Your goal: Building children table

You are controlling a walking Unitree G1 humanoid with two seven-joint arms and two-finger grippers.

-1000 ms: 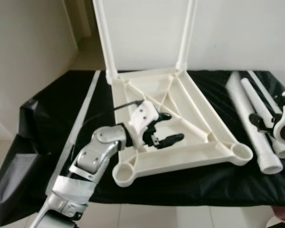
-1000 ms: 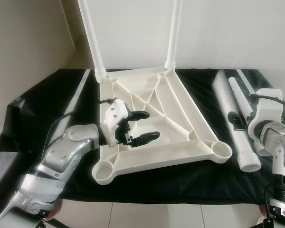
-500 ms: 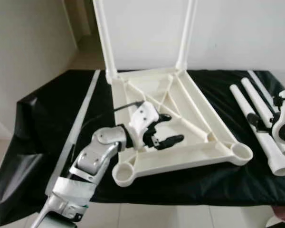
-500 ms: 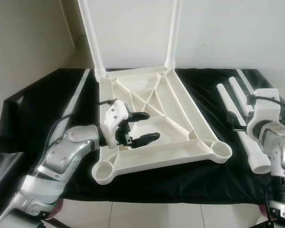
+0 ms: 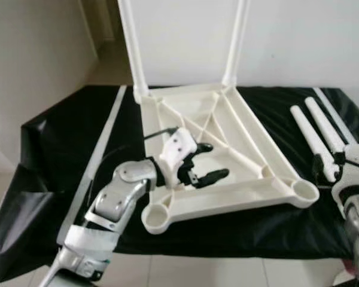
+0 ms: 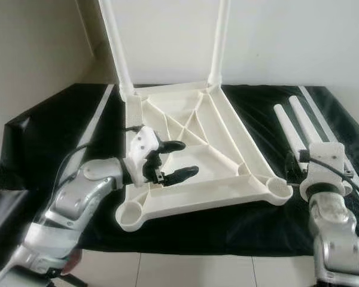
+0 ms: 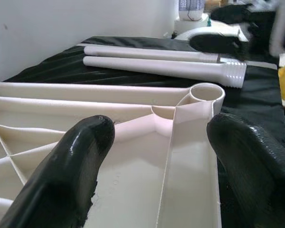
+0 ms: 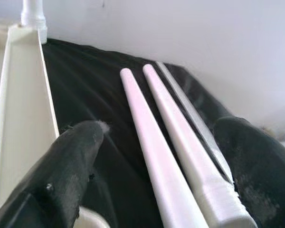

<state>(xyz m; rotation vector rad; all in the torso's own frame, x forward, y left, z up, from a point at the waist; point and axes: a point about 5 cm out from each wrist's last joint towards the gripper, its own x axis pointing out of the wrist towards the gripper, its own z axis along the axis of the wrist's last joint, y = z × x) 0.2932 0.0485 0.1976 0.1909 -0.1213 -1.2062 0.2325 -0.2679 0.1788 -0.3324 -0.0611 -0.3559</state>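
Left gripper point(image 5: 204, 162) hovers wide open over the upturned tabletop point(image 5: 239, 137) — right gripper point(image 8: 156, 156) open astride 2 loose legs point(image 6: 293, 128), gripping nothing.

Tops of the two upright table legs point(image 5: 131, 48) beyond the frame; near ends of the loose legs point(image 6: 293, 134) behind the right wrist.

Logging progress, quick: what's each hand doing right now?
Left hand: open, over the upturned tabletop.
Right hand: open, holding nothing, facing two loose table legs.
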